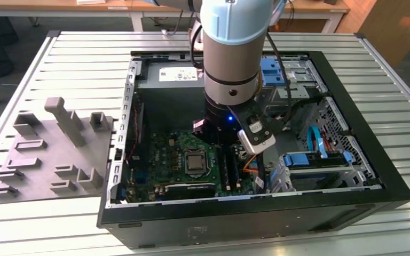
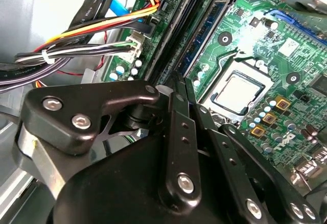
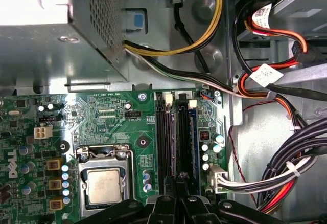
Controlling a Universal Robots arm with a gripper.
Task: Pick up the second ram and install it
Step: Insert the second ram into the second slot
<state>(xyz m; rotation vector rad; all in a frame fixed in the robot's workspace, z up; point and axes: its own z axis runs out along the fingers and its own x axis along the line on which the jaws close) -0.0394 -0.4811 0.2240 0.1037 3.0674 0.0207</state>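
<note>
My gripper (image 1: pixel 228 145) is low inside the open computer case (image 1: pixel 190 224), over the memory slots (image 3: pixel 174 137) beside the processor socket (image 3: pixel 103 183). In both wrist views the fingers (image 2: pixel 180 132) are drawn close together, with the tips (image 3: pixel 181 183) in line with the slot that has a blue edge (image 2: pixel 207 27). A thin dark ram stands edge-on between the tips, along that slot; I cannot tell how deep it sits. A dark slot (image 3: pixel 163 137) runs right beside it.
A grey fixture block (image 1: pixel 52 154) with bare pockets lies on the slatted table at the exterior view's left. Cable bundles (image 3: pixel 286 168) and yellow wires (image 3: pixel 204 35) run beside the slots. The power supply (image 3: pixel 56 24) and blue drive brackets (image 1: pixel 312 160) crowd the case.
</note>
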